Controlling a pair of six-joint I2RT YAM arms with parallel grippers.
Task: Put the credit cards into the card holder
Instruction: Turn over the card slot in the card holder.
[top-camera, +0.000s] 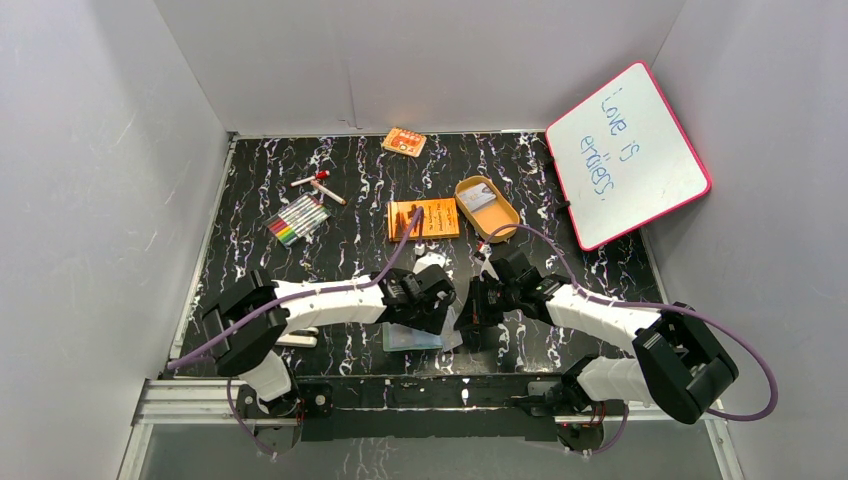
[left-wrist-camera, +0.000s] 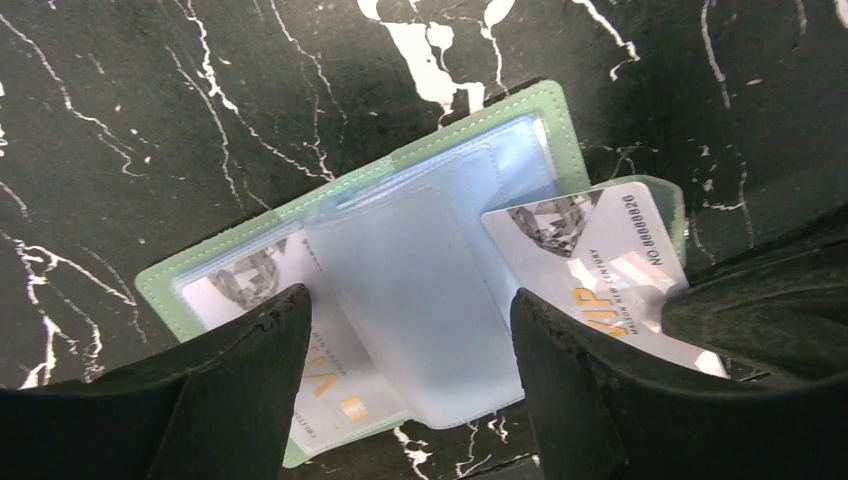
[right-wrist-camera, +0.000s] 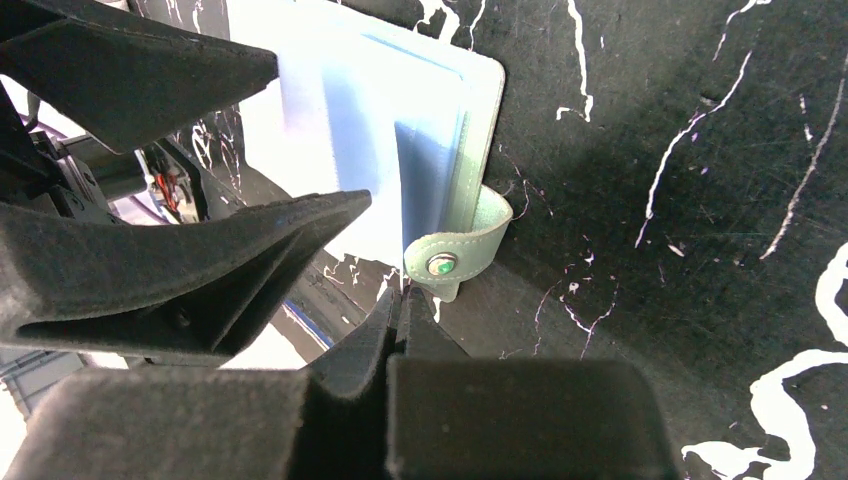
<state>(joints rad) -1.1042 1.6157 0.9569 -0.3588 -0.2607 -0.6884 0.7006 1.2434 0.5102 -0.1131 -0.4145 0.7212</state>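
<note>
Card holder (top-camera: 412, 338) spread open and flat on the black marbled desk (top-camera: 250, 175), at the near edge between the two arms. Grey-green cover with pale stitching, pale blue and clear pockets fanned up from its middle. Directly above the card holder, left gripper (left-wrist-camera: 405, 305) spread wide, one black finger to each side of the raised middle pocket, nothing clamped between them. In the pocket on one side of the card holder, a white credit card (left-wrist-camera: 250, 285) with gold VIP lettering, partly hidden by a finger in the left wrist view. On the opposite side of the card holder, a second white VIP card (left-wrist-camera: 585, 265) held slantwise over the cover's edge by the right gripper, one end hidden under its dark fingertips. At the card holder's snap tab (right-wrist-camera: 445, 262), right gripper (right-wrist-camera: 405, 300) closed tight on that second card, fingertips together just beside the tab; touching it or not, impossible to tell. Beyond the card holder, toward the back wall, an orange book (top-camera: 424, 219) and, just beside that, a tan oval tin (top-camera: 487, 208). Farther from the card holder, back and left, a set of coloured markers (top-camera: 298, 219); back and right, a pink-framed whiteboard (top-camera: 628, 155) with blue handwriting, propped at the side wall.
</note>
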